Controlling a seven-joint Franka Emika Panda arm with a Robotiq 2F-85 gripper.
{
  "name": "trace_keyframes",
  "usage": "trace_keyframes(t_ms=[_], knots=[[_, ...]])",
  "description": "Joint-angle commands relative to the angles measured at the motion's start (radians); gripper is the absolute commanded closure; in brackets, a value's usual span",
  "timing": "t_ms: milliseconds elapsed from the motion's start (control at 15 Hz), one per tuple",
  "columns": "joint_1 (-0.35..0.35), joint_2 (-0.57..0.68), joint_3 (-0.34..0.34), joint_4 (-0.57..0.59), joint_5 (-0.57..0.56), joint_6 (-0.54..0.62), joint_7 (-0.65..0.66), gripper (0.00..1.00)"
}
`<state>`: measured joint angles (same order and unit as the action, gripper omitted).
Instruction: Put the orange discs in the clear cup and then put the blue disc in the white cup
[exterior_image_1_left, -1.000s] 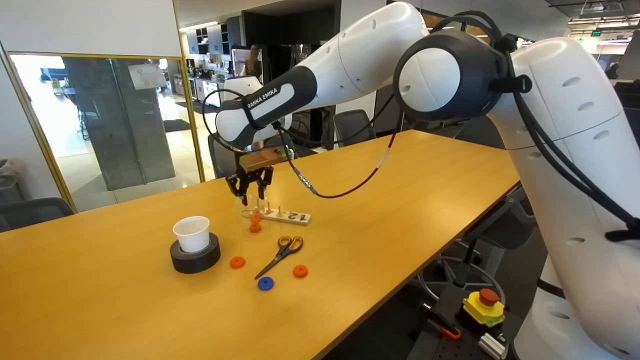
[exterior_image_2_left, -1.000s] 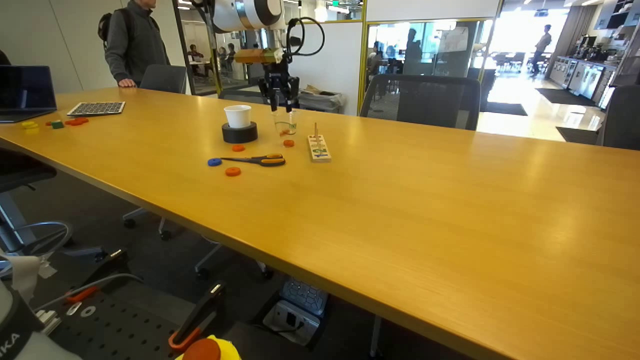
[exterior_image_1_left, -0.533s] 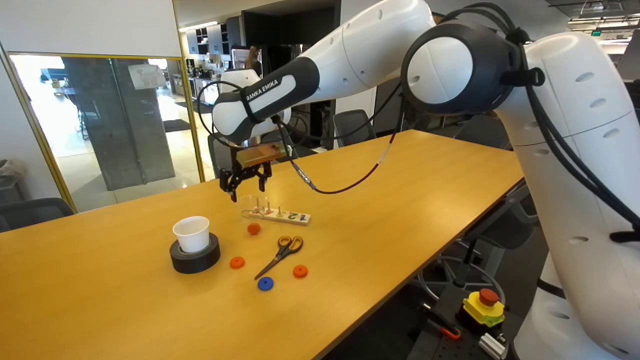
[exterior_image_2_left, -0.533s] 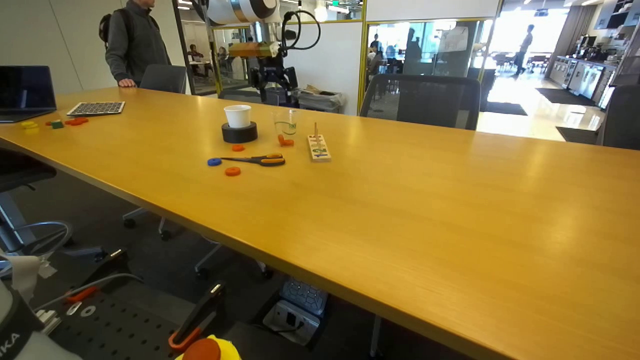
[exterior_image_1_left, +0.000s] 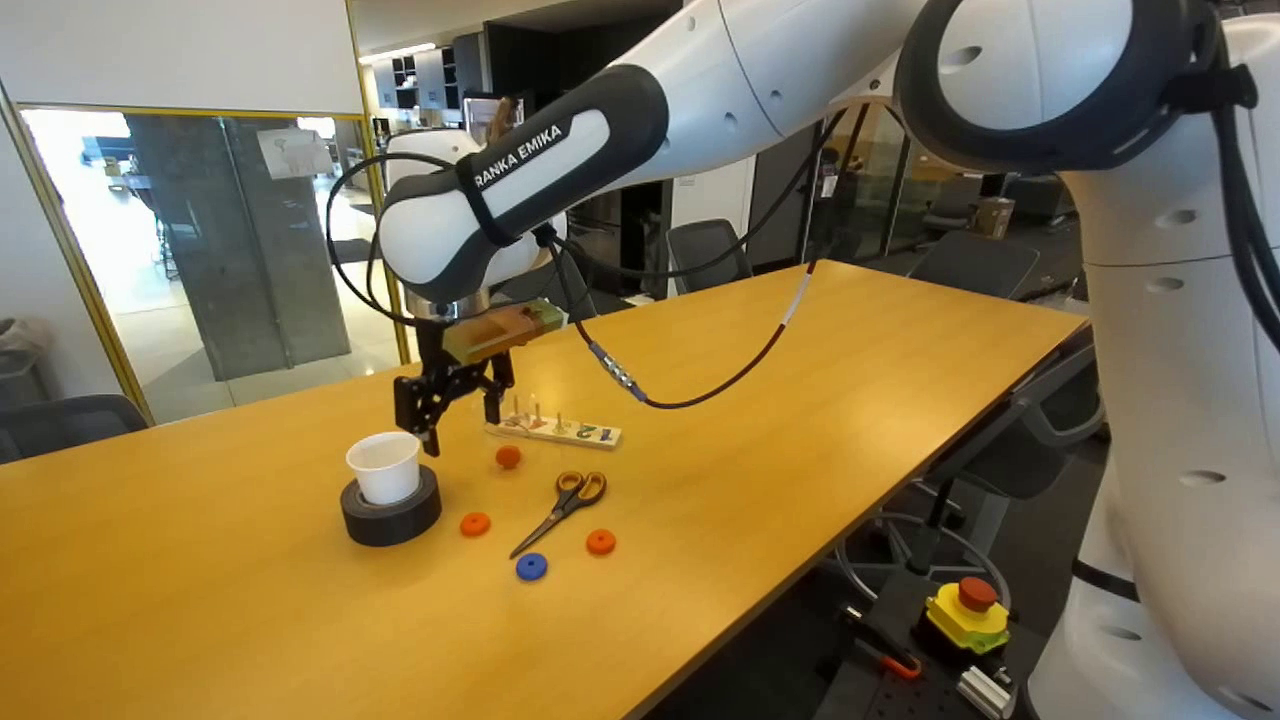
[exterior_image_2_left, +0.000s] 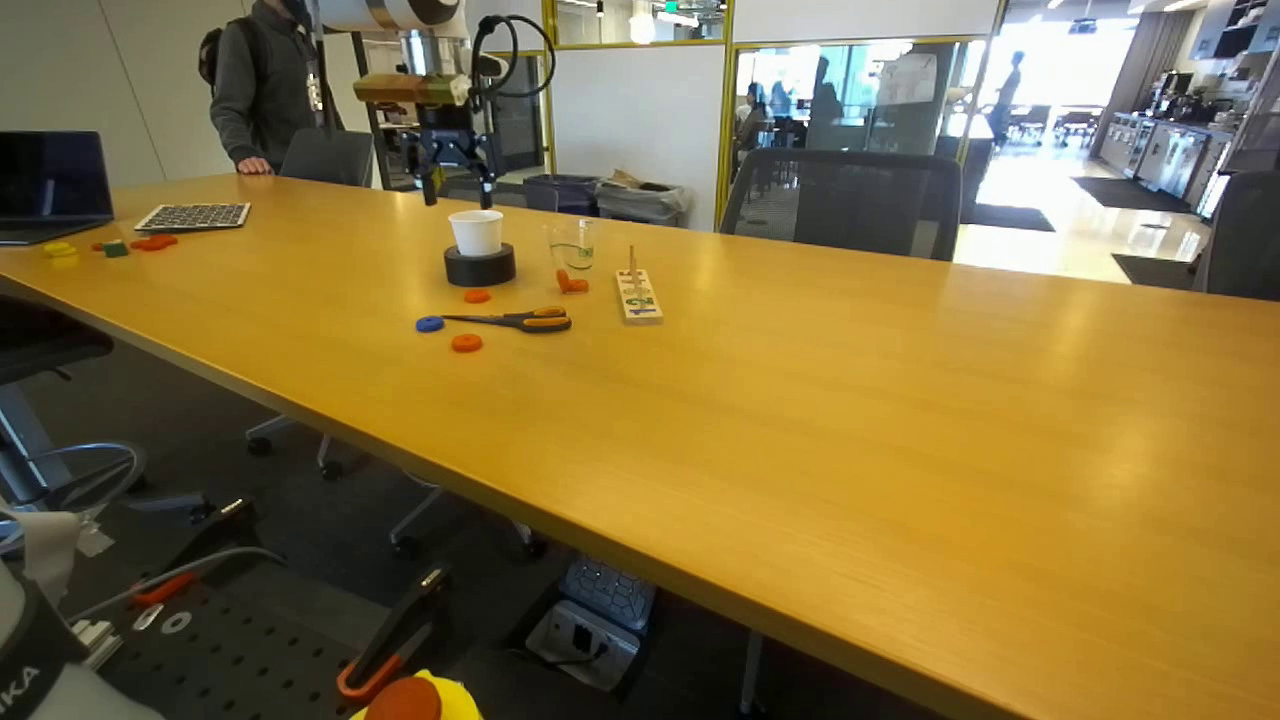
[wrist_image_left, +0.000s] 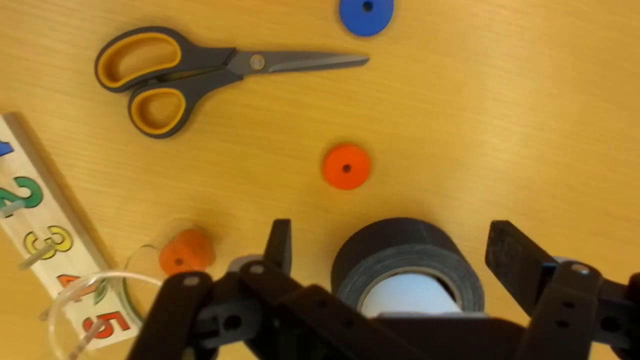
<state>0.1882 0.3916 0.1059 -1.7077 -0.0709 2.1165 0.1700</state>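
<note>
Hovering with spread, empty gripper near the white cup, judging its closest orange disc light, rigid, best pinched by the rim.

Blue disc and two orange discs flat, apart, more orange at clear cup, white cup upright.

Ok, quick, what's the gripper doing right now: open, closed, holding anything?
Gripper: open, jaws wide apart, holding nothing.
</note>
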Motion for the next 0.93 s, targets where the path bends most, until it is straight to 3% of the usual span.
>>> trace_keyframes(t_ms=[0,867], knots=[[0.008,0.010,0.011,-0.045,0.024,0.045,-0.005,0.00],[-0.014,0.182,-0.023,-0.067,0.065,0.308,0.017,0.00]])
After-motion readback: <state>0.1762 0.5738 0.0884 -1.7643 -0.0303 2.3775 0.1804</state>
